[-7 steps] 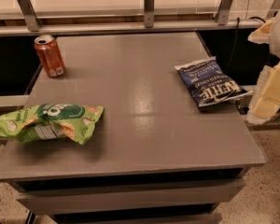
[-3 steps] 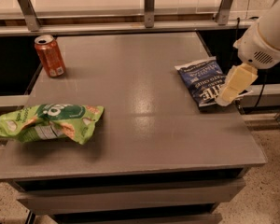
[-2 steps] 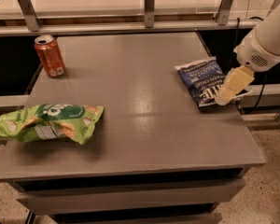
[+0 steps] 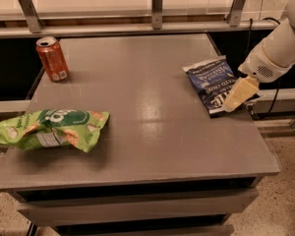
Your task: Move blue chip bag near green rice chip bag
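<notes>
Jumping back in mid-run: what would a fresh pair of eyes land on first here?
First, the pale gripper at the right edge of the grey table, right at the near corner of the dark blue chip bag. Next, the bright green rice chip bag lying crumpled at the front left, well apart from the blue one. An orange soda can stands upright at the back left.

Warm, fairly dim light falls from above the desk, leaving a pale glare patch near the desk's middle. Under the desk's top the drawers lie in deep shadow, and the space behind the desk's left side is nearly black. The green rice chip bag, front left on the desk, casts a soft shadow. The end effector, lit cream-yellow, hangs at the desk's right edge over the blue chip bag, whose foil shows faint highlights.
</notes>
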Controlling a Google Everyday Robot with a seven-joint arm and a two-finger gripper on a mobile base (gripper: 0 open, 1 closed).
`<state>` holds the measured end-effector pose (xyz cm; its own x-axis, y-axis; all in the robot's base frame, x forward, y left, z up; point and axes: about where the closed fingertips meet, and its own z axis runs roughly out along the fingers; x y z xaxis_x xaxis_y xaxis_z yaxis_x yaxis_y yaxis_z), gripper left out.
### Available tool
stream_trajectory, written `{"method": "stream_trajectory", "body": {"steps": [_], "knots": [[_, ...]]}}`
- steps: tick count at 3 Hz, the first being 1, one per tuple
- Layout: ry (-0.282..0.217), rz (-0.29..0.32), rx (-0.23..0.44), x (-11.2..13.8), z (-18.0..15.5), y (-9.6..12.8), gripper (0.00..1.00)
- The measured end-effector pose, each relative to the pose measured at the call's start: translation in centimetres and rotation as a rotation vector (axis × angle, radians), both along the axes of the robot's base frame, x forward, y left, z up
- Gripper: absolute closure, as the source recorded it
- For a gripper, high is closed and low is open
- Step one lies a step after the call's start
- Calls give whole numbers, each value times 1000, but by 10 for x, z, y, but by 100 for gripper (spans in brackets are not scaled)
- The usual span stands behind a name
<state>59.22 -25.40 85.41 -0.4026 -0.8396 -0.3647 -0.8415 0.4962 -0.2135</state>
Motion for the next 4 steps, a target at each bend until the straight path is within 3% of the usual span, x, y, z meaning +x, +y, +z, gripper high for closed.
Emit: {"method": "stream_trajectory", "body": {"steps": [2, 3, 4], "knots": [[11, 4, 20, 3, -12, 1, 65], [-8, 14, 44, 6, 3, 7, 88], [-51, 34, 33, 12, 37, 23, 100]]}}
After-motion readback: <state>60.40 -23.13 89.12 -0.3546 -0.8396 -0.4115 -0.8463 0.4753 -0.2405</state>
